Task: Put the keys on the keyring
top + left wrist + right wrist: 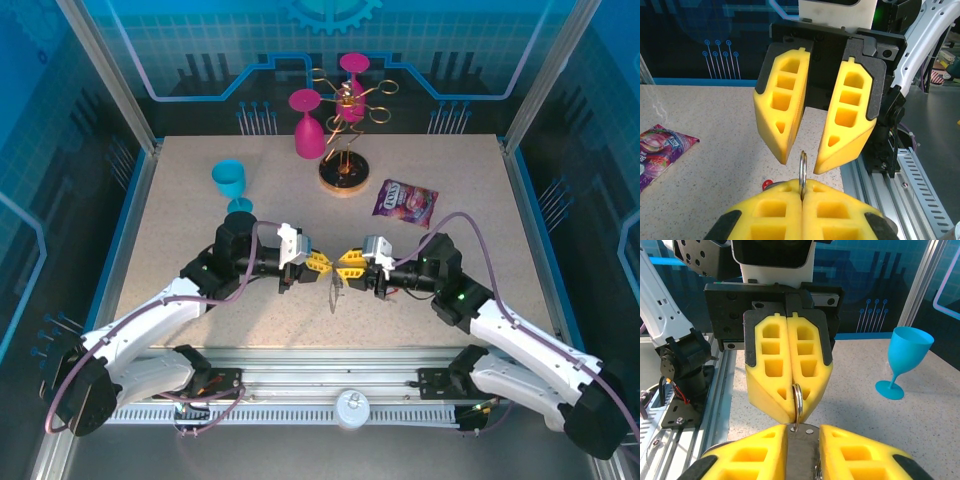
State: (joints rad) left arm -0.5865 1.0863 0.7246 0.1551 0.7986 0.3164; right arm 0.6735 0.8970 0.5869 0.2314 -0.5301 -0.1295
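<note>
My two grippers meet tip to tip above the table's near middle. The left gripper (318,264) (802,192) is shut on a silver ring (802,172) (797,399) of the keyring, held upright and edge-on. Facing it, the right gripper (350,264) (802,432) stands open, one finger on each side of the ring. A flat dark grey metal piece (802,452) of the keyring (334,293) hooks onto the ring and shows in the gap between the right fingers. It dangles below the grippers. A bit of something red peeks out by the right gripper.
A purple snack packet (405,201) lies right of centre. The blue cup (232,185) stands at the left. Two pink cups (307,125) hang on the gold wire rack (347,150) at the back. The metal rail (340,385) runs along the near edge.
</note>
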